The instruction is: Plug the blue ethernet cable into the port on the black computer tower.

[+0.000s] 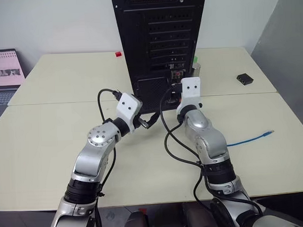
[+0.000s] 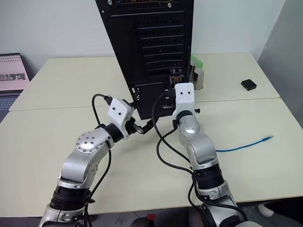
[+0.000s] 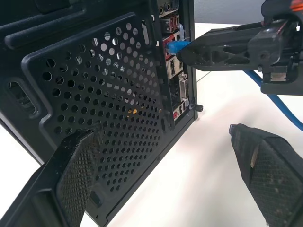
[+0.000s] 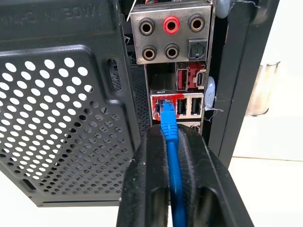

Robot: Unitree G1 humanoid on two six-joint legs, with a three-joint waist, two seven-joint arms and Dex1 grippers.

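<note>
We see the right gripper (image 4: pixel 173 142) right up at the rear face of the black computer tower (image 1: pixel 161 38), fingers level and pointing into the connector strip. The blue ethernet cable (image 4: pixel 171 156) runs between its two fingers, which sit narrow around it, touching the cord on both sides (whether they clamp it or just bracket it, we cannot tell). The cable's plug end sits in the port (image 4: pixel 164 105), the red-rimmed socket in the strip, just below the row of round audio jacks and beside a pair of dark USB slots. From the left wrist view the same plug tip shows at the strip, with the right gripper's fingers closed in around it.

The rest of the cable trails back along the table (image 1: pixel 58 146) on the robot's right, its free end with the pale plug lying loose near the table edge (image 1: pixel 268 133).

The left gripper (image 3: pixel 165 165) hangs beside the tower's perforated vent grille (image 3: pixel 109 94), fingers spread wide, nothing between them, not touching the case.

Also on the table: a small black box (image 1: pixel 244 79) well to the right of the tower, a metal cup (image 2: pixel 197 77) just beside the tower, a laptop (image 1: pixel 3 74) at far left.
</note>
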